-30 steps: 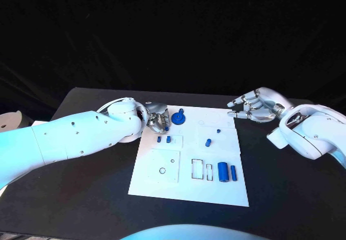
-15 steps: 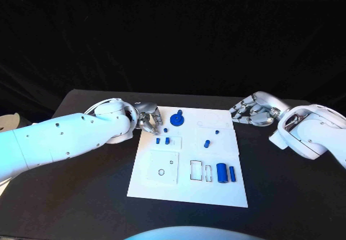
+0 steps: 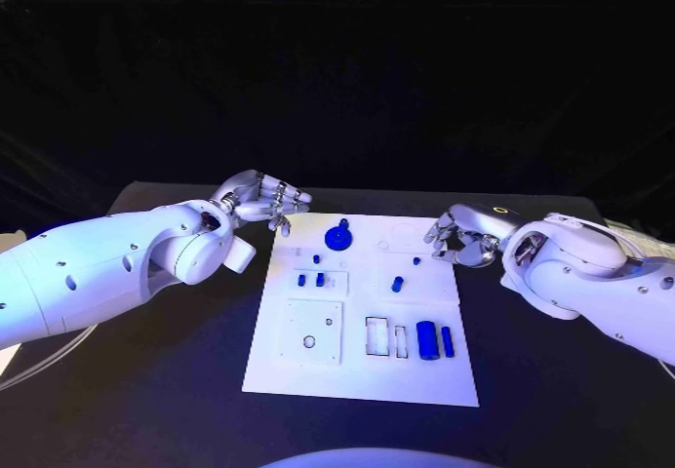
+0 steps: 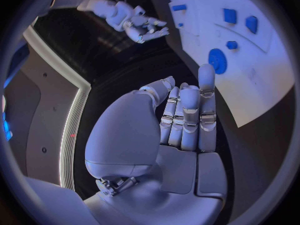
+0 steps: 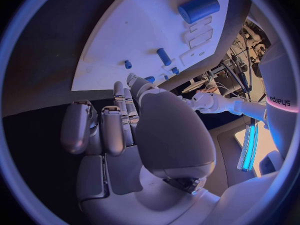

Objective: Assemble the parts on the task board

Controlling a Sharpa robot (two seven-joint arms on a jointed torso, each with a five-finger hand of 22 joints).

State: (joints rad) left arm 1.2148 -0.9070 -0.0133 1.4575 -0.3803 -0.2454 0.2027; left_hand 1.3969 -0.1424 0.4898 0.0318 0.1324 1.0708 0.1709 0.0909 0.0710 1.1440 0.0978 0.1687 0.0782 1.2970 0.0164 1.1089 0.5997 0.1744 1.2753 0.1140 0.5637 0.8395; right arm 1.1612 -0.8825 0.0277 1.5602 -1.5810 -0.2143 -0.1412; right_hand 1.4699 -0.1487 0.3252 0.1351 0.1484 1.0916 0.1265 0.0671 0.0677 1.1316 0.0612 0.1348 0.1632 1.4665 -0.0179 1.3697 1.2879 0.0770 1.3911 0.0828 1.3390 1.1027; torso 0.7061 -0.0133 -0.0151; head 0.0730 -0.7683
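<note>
The white task board (image 3: 312, 370) lies in the middle of the black table. On its far part sits a blue round disc (image 3: 337, 237), with several small blue pieces (image 3: 321, 280) nearer in. Two blue cylinders (image 3: 426, 341) lie by the rectangular slots at the near right. My left hand (image 3: 267, 203) hovers off the board's far left corner, fingers straight and side by side, holding nothing; the left wrist view shows it (image 4: 181, 120) with the disc (image 4: 217, 60) beyond. My right hand (image 3: 457, 234) hangs at the board's far right edge, fingers loosely bent and empty (image 5: 119, 120).
Black table (image 3: 155, 390) surrounds the board on every side. In the right wrist view the board (image 5: 144, 40) and a blue cylinder (image 5: 199, 7) lie beyond my fingers. A square plate with holes (image 3: 312, 331) sits on the board's near left.
My left hand has drawn back from beside the blue disc to beyond the board's far left corner. My right hand has come in closer to the board's far right edge.
</note>
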